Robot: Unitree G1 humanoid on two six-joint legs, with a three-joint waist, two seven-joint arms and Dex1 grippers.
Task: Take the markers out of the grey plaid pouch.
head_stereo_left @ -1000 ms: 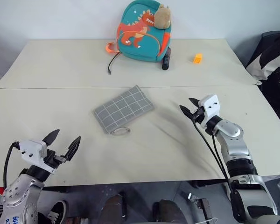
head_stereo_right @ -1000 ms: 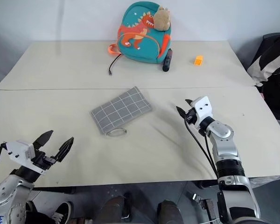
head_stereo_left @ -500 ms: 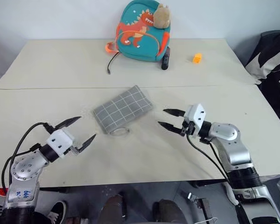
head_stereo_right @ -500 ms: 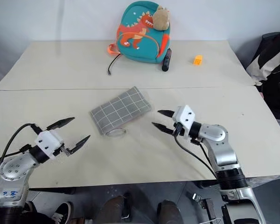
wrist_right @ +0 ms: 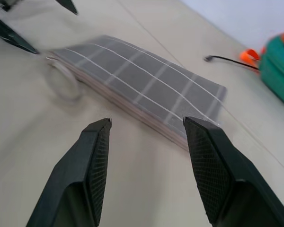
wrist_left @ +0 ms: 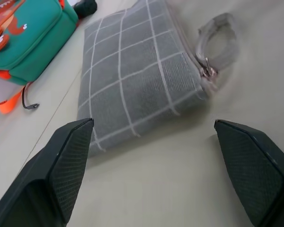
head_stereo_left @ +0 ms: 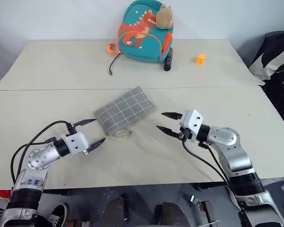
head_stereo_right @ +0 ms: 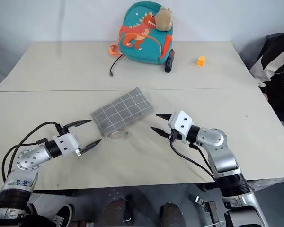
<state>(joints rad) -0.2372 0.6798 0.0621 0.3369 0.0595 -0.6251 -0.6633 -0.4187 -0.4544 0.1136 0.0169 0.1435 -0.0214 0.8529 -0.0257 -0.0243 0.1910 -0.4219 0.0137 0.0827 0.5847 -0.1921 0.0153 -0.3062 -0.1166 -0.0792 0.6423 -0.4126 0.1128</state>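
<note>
Left gripper spread wide, gripping nothing, hanging just off the near-left corner of the grey plaid pouch, fingers bracketing that corner without touching. Right gripper parted too, also empty, pointing at the pouch from its right side, a bare strip of table between fingertips and fabric.

Pouch flat in the middle of the near table, skewed, zipper edge toward the robot, ring pull resting on the table just beside the near edge, between the two grippers. From the left wrist view, zipper apparently drawn closed, though not sure along its full run. Markers presumably inside.

Beyond the pouch, well apart on the far table: teal dinosaur backpack with a plush toy on top, a black cylinder touching its right side, a small orange block further right, a dark cable trailing off its left.

Judged as barely begun: both grippers merely in position. Left to do: pinning the pouch, catching the ring pull, running the zipper open, drawing out each marker.
</note>
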